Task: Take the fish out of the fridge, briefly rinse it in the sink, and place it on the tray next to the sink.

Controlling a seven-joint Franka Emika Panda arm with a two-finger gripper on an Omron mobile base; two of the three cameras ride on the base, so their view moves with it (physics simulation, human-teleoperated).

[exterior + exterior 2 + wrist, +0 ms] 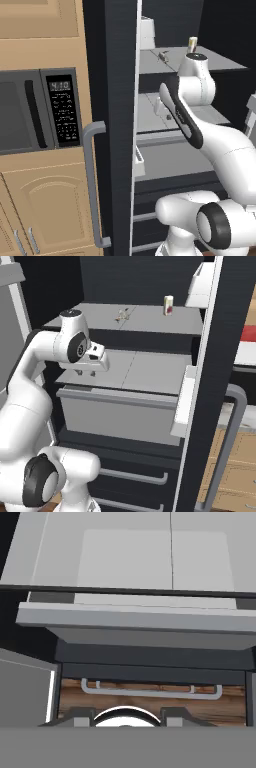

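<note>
Standing open, the fridge [150, 286] shows its pale shelves, and every place below is given from its middle shelf [145, 373]. That shelf's front edge runs across the right base view, with a grey drawer [120, 416] directly under it and the upper shelf [150, 318] above it. The door [220, 381], with its bar handle [227, 446], stands edge-on at the right end of the shelf in that view, and a pale door bin [184, 401] juts beside the shelf's right front corner. Between the middle shelf and the upper shelf is an open dark gap.

The gripper [86, 373] hangs out in front of the middle shelf, its tips pointing down over the floor. How far the fingers are parted I cannot tell, and nothing shows between them.

The fish [122, 315] lies on the upper shelf, above the middle shelf and toward the back, up and to the right of the gripper and well apart from it. A small carton [168, 305] stands on that same upper shelf, right of the fish. In the left base view a microwave [40, 115] sits left of the door.
</note>
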